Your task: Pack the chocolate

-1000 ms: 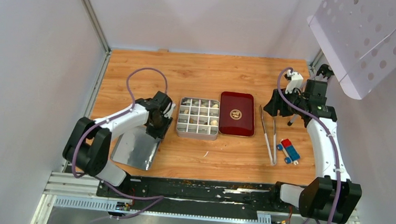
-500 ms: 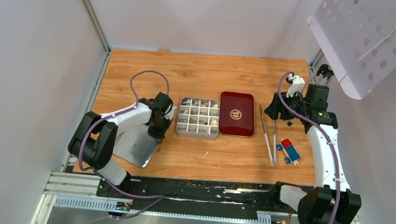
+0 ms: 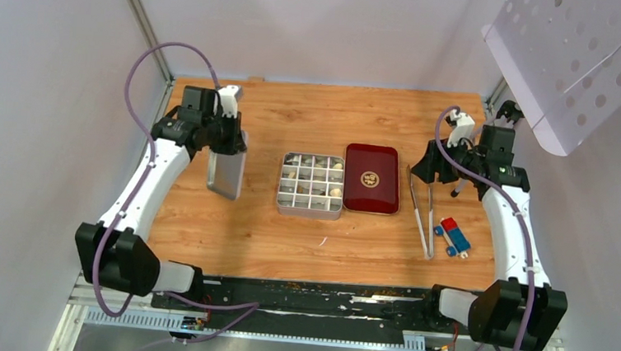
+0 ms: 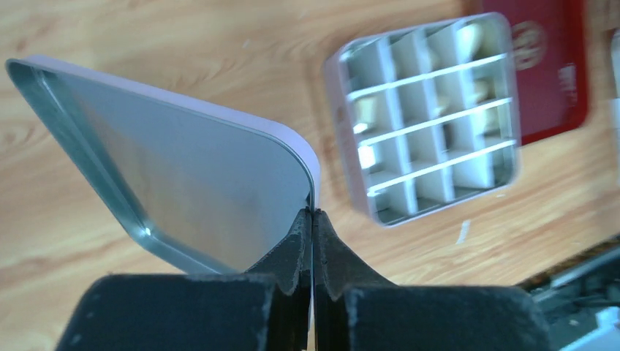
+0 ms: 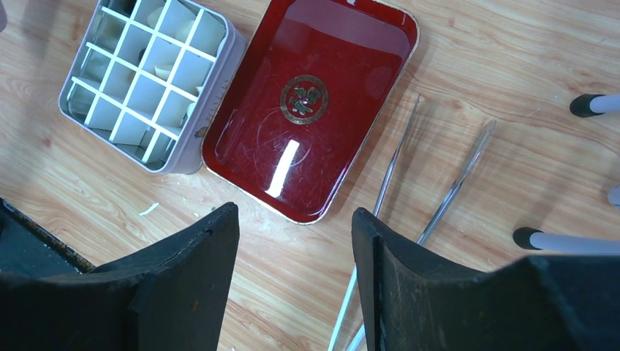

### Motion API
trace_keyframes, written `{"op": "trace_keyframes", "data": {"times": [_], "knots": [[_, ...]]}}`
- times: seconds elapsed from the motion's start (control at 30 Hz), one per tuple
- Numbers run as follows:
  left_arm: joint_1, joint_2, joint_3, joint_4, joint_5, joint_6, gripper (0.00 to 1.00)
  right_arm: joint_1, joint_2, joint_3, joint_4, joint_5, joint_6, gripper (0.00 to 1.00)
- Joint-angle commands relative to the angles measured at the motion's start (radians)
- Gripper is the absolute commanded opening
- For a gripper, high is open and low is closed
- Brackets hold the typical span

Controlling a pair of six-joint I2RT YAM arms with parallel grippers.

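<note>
Chocolates (image 3: 337, 191) haven't budged, they sit in the compartment tin (image 3: 309, 212) mid-table. What moved is the silver lid (image 3: 225, 174): up off the near-left table, now hanging on edge at far left. Your left gripper (image 4: 312, 213) is pinched tight on the lid's rim. Several cells are filled, some look bare, can't count from here. You've got no loose pieces visible outside the tin, so packing looks near done; capping it is likely what's left. Tin sits near the lid's right, not touching. Your right gripper (image 5: 295, 281) hovers, jaws apart, holding nothing, above the red tray (image 5: 322, 95) and tongs (image 5: 390, 175). Tray lies between tin and tongs.
</note>
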Motion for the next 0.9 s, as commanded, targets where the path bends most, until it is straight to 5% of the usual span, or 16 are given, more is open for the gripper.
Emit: {"op": "trace_keyframes", "data": {"times": [0.0,0.2,0.57,0.87], "knots": [[-0.005,-0.074,0.055,0.162,0.273,-0.094,0.0,-0.004,0.047,0.061,0.008,-0.059,0.001,0.59],[-0.005,-0.15,-0.027,0.68,0.492,-0.48,0.0,0.003,0.096,0.116,-0.008,-0.231,-0.015,0.58],[-0.074,0.139,-0.048,1.684,0.671,-1.191,0.0,0.005,0.17,0.2,-0.121,-0.166,-0.054,0.58],[-0.175,0.346,0.013,1.928,0.64,-1.472,0.0,0.006,0.25,0.214,-0.088,-0.372,0.021,0.61]]}}
